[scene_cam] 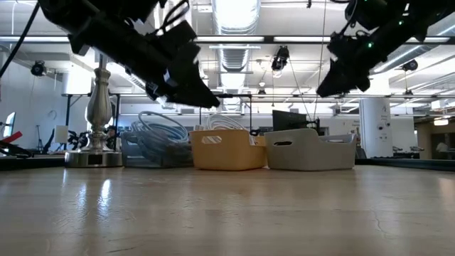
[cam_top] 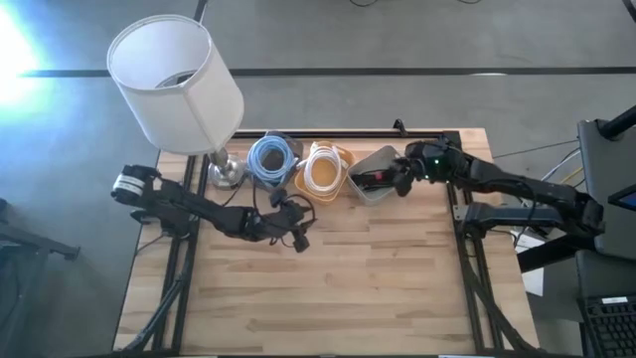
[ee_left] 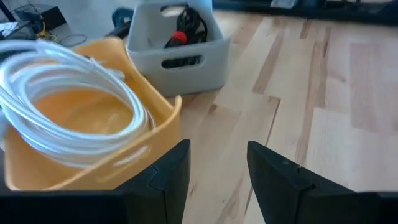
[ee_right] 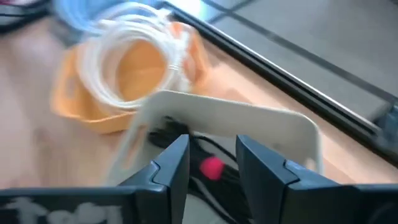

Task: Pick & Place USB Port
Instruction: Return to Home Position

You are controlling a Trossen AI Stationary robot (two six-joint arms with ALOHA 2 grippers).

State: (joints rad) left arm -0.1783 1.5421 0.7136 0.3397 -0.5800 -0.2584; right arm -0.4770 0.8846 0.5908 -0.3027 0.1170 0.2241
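Right tool point(ee_right: 212, 148) closing above gray bin point(ee_right: 236, 115), left tool point(ee_left: 217, 154) released beside yellow bin point(ee_left: 165, 123)

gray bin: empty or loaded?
Loaded. The gray bin holds black cables with a red piece among them, seen in both wrist views. The right pincer is closing over it, holding nothing.

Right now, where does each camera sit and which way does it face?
High view: above the table, looking straight down on the left gripper and right gripper.
Low view: at table-top height, looking level across; both arms enter from above.
Left wrist view: on the left arm, past its fingers toward the yellow bin.
Right wrist view: on the right arm, past its fingers into the gray bin.
Shared: both wrist views show both bins.
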